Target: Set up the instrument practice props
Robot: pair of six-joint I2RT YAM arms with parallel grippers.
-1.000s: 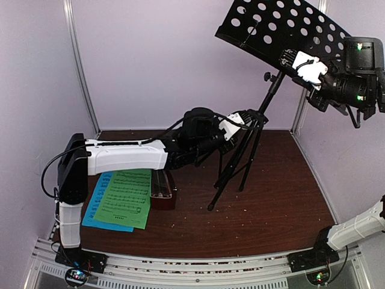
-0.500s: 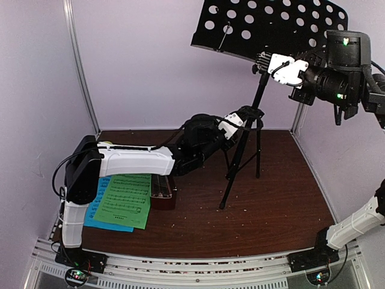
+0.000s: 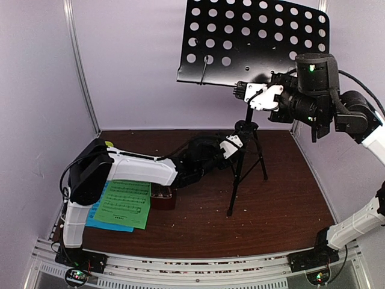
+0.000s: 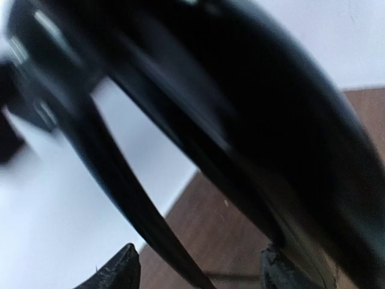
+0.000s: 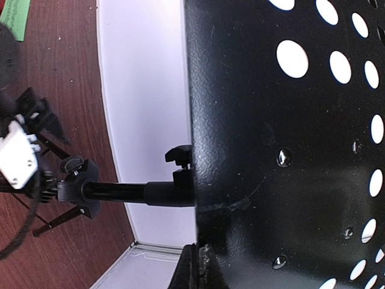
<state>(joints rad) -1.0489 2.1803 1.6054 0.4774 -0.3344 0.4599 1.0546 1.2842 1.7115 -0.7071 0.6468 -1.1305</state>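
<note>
The black music stand (image 3: pixel 248 117) stands on its tripod legs (image 3: pixel 236 180) around the middle of the brown table, with its hole-punched desk (image 3: pixel 258 42) raised high. My right gripper (image 3: pixel 248 93) is shut on the desk's lower edge (image 5: pixel 283 150), its fingertips (image 5: pixel 191 268) pressed together there. My left gripper (image 3: pixel 233 144) is at the tripod hub and open. A thin leg (image 4: pixel 129 192) runs between its fingertips (image 4: pixel 123 268). A green sheet of music (image 3: pixel 125 203) lies on a blue sheet (image 3: pixel 95 218) at the front left. The reddish-brown metronome (image 3: pixel 162 196) beside them is partly hidden by my left arm.
White walls close the table in on the left, back and right. A metal rail (image 3: pixel 192 265) runs along the near edge. A small lime-green thing (image 3: pixel 109 144) peeks out behind my left arm. Crumbs dot the table.
The stand swung from a steep tilt to upright as my right gripper carried the desk left and down. My left gripper, shut at the tripod before, has opened.
</note>
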